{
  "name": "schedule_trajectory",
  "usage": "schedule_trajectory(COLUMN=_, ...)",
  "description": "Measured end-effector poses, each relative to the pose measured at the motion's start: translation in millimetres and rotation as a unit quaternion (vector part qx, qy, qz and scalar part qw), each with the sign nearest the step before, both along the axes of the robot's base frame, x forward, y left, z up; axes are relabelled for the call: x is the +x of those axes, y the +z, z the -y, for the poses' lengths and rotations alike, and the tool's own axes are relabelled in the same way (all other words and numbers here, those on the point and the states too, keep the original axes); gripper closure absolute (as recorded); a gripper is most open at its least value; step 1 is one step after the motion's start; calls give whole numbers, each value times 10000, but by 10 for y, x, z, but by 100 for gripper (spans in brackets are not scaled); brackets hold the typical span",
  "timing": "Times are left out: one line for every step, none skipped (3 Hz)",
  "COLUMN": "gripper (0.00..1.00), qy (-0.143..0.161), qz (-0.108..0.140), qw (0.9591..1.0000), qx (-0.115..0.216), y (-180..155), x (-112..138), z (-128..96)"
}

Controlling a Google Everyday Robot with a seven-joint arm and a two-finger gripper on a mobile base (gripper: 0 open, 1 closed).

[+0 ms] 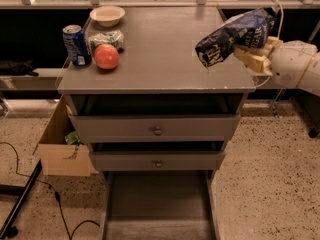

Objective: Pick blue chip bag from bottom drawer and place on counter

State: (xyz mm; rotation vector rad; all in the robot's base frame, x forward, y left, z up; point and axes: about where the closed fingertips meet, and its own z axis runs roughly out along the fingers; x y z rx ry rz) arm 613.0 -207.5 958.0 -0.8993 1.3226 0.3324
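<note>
Gripper [251,53] clamped on one blue chip bag [234,35] over the counter [160,59]; one can [76,45], one bowl [107,15].

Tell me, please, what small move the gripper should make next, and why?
Probably lower the blue chip bag a little inward onto the counter. The gripper, at the right, holds the bag raised above the counter's right edge, and the surface under it is bare.
</note>
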Motion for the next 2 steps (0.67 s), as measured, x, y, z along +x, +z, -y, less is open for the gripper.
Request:
schedule_trajectory(gripper=100, qy=96, qz=88, qw=9997, qx=-186, y=13, x=-13, z=-77)
schedule_trajectory(gripper=100, qy=243, qz=181, qw=9991, qx=-297, y=40, x=-32, z=-137)
